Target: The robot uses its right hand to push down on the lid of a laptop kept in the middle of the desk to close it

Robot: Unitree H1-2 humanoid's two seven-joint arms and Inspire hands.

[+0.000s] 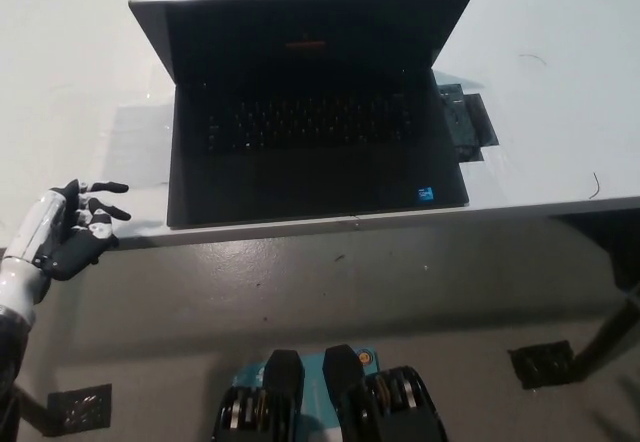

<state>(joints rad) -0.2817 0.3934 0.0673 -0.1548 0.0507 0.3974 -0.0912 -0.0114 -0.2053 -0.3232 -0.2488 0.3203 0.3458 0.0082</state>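
One hand [75, 230] is in view, the white left one, at the lower left. It rests just at the front edge of the surface [560, 92], with its fingers [108, 188] spread a little apart and slightly curled, holding nothing. The fingertips are dark and they point to the right, toward the laptop. The black right hand does not show in the picture.

To the right of this hand and farther from the robot lies the laptop [310, 122]. It is open, with its base flat on the surface and its front edge close to the surface's front edge. The lid [300, 22] stands up on the far side, and its screen is dark. The keyboard [305, 122] is dark as well, and a small blue sticker [427, 194] sits on the near right corner of the base. The hand and the laptop are apart; bare surface lies between them.

Just beside the laptop's right side, well apart from the hand, a small dark flat thing [468, 127] lies on the surface; what it is I cannot tell. Below the surface's edge the grey floor [350, 292] shows.
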